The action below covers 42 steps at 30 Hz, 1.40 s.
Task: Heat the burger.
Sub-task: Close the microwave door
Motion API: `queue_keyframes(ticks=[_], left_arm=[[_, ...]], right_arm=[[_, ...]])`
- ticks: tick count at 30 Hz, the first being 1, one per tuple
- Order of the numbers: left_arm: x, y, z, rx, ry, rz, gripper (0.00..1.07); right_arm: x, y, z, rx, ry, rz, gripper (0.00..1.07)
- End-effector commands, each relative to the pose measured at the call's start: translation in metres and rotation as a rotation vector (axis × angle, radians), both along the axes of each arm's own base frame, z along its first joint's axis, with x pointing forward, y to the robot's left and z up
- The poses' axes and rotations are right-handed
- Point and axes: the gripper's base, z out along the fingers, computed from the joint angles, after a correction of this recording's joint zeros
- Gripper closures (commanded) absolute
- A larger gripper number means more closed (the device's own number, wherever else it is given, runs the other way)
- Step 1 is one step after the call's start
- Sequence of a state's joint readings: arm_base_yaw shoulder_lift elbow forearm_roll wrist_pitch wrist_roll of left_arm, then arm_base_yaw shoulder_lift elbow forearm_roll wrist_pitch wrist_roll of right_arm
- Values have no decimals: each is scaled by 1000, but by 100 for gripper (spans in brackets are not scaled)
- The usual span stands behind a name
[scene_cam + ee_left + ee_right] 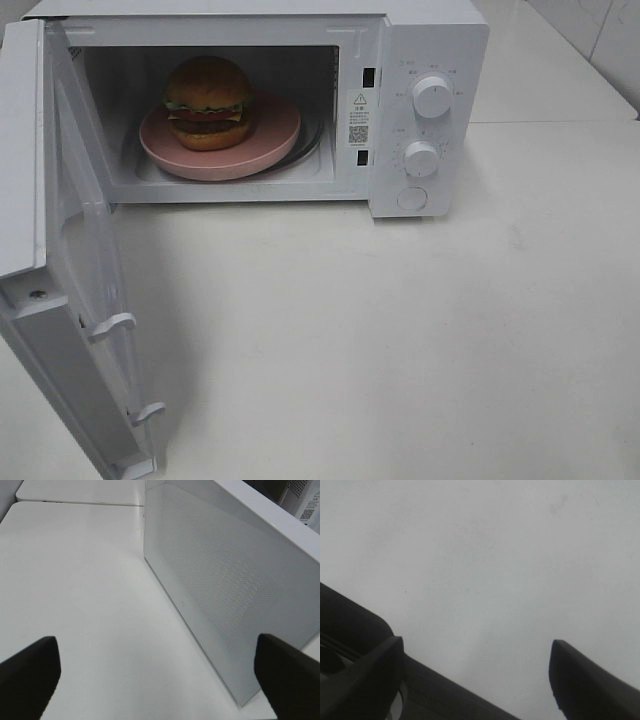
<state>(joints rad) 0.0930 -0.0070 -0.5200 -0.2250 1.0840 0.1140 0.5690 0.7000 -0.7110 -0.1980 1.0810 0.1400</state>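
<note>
Both jaws are hanging wide open, holding nothing. The left gripper [156, 647] is sitting just beside the swung-out door [225, 595], and the right gripper [476, 645] is hovering over the table [470, 540]. The burger [208, 100] is sitting on the pink plate [272, 140] inside the microwave [430, 50] — so I'm guessing the left arm's nearer for shutting it. Text on the warning sticker [358, 102] is too small to read.

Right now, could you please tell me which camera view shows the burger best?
The exterior high view shows the burger best: it sits unobstructed on the pink plate inside the open microwave. The left wrist view shows the mesh door and none of the burger. The right wrist view shows only bare table.
</note>
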Motion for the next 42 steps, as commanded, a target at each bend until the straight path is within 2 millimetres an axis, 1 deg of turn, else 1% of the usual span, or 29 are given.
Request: queue_keyframes(ticks=[1, 3, 5, 6, 8, 9, 10, 12, 13, 14, 16, 17, 18, 19, 20, 22, 23, 25, 26, 28, 29, 31, 34, 42], left_arm=[[-2, 0, 0, -6, -26, -2, 9], [-2, 0, 0, -6, -26, -2, 9], [-2, 0, 0, -6, -26, -2, 9], [-2, 0, 0, -6, -26, -2, 9], [-2, 0, 0, -6, -26, -2, 9], [-2, 0, 0, -6, -26, -2, 9], [-2, 0, 0, -6, -26, -2, 9], [-2, 0, 0, -6, -26, -2, 9], [-2, 0, 0, -6, -26, -2, 9], [-2, 0, 0, -6, -26, -2, 9], [-2, 0, 0, -6, -26, -2, 9], [-2, 0, 0, -6, -26, -2, 9], [-2, 0, 0, -6, -26, -2, 9], [-2, 0, 0, -6, -26, -2, 9], [-2, 0, 0, -6, -26, -2, 9], [-2, 0, 0, -6, -26, -2, 9], [-2, 0, 0, -6, -26, -2, 9], [-2, 0, 0, -6, -26, -2, 9], [-2, 0, 0, -6, -26, -2, 9], [-2, 0, 0, -6, -26, -2, 9], [-2, 0, 0, -6, -26, -2, 9], [-2, 0, 0, -6, -26, -2, 9], [-2, 0, 0, -6, -26, -2, 9], [-2, 0, 0, -7, -25, -1, 9]], right_arm=[[-5, -6, -4, 8, 14, -44, 31], [-21, -22, -9, 47, -16, -135, 31], [-24, -25, -10, 55, -22, -154, 31], [-33, -31, -11, 76, -48, -200, 31], [-36, -33, -12, 85, -59, -217, 31], [-45, -37, -15, 102, -92, -255, 31], [-45, -37, -15, 102, -92, -255, 31], [-57, -42, -20, 106, -141, -297, 31], [-57, -42, -20, 106, -141, -297, 31], [-64, -44, -25, 108, -168, -321, 31], [-67, -45, -27, 112, -181, -331, 31], [-72, -46, -26, 128, -231, -346, 31], [-72, -46, -26, 128, -231, -346, 31], [-77, -46, -24, 148, -287, -352, 31], [-77, -46, -24, 148, -287, -352, 31], [-84, -46, -21, 193, -374, -338, 31], [-84, -46, -21, 193, -374, -338, 31], [-88, -44, -20, 236, -453, -322, 31], [-88, -44, -20, 236, -453, -322, 31], [-93, -44, -28, 251, -477, -317, 31], [-93, -44, -28, 251, -477, -317, 31], [-100, -45, -28, 252, -524, -341, 31], [-103, -45, -28, 243, -547, -371, 31], [-103, -45, -28, 244, -546, -366, 31]])
